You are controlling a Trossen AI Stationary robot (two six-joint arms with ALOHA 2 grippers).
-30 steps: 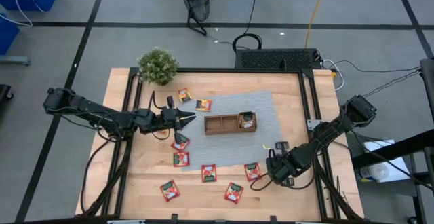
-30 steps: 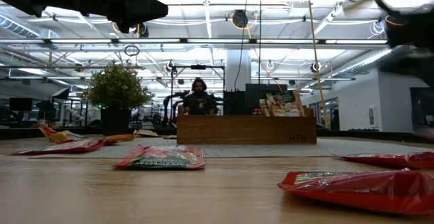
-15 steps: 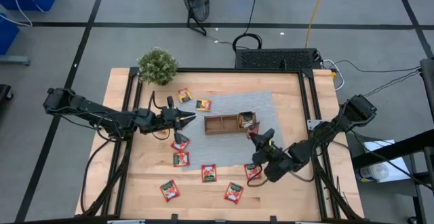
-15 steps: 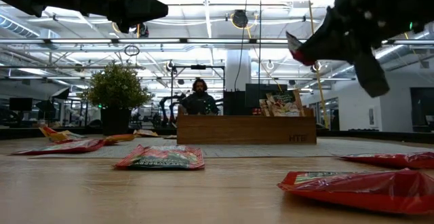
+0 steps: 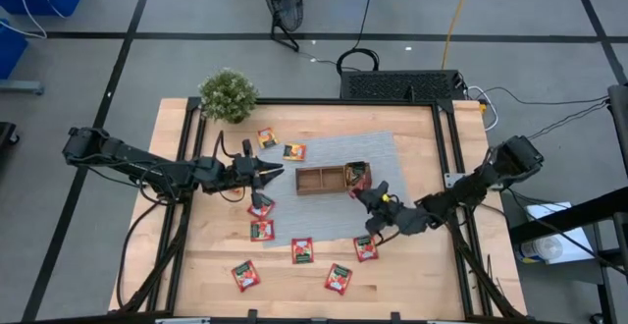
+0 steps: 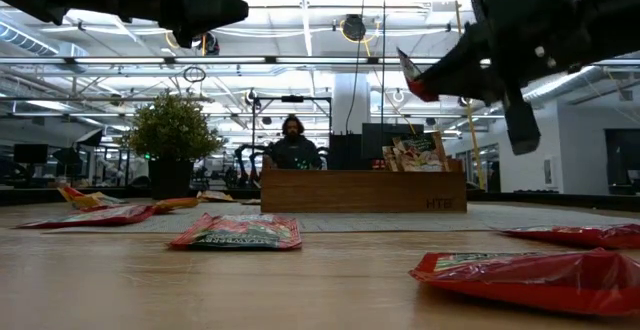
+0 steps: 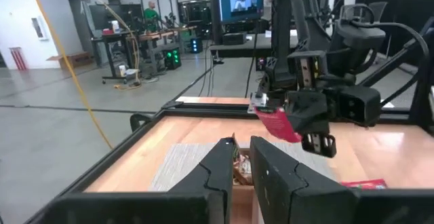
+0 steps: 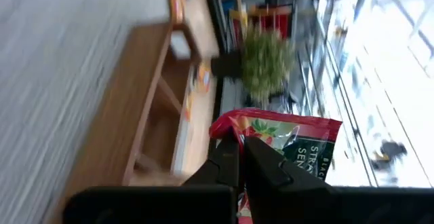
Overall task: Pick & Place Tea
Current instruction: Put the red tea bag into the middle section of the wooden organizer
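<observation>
My right gripper (image 5: 364,189) is shut on a red tea sachet (image 8: 288,141) and hangs level just off the right end of the brown wooden tray (image 5: 322,181). The tray's right compartment holds a few sachets (image 5: 359,174). Several more red and orange sachets (image 5: 302,251) lie flat on the table and the grey mat. My left gripper (image 5: 278,172) hovers level to the left of the tray, pointing at it. Its fingers (image 7: 215,172) stand a narrow gap apart with nothing between them. My right gripper pinches the red sachet by one edge (image 8: 230,130) between its two fingers. The fingers come in level from the table's near right side. The sachet (image 6: 412,74) sticks out past the fingertips, tilted, and is lifted clear above the table by the tray's right end.
A small green potted plant (image 5: 228,94) stands at the table's far left corner. The grey mat (image 5: 378,152) lies under the tray. A sachet (image 5: 365,248) lies below my right arm. Beyond the table a person (image 6: 293,146) sits in the room.
My right gripper has moved from the table's near right part toward the tray. It has tipped up from pointing down to level and has rolled. The red sachet has come with it, clear of the table.
</observation>
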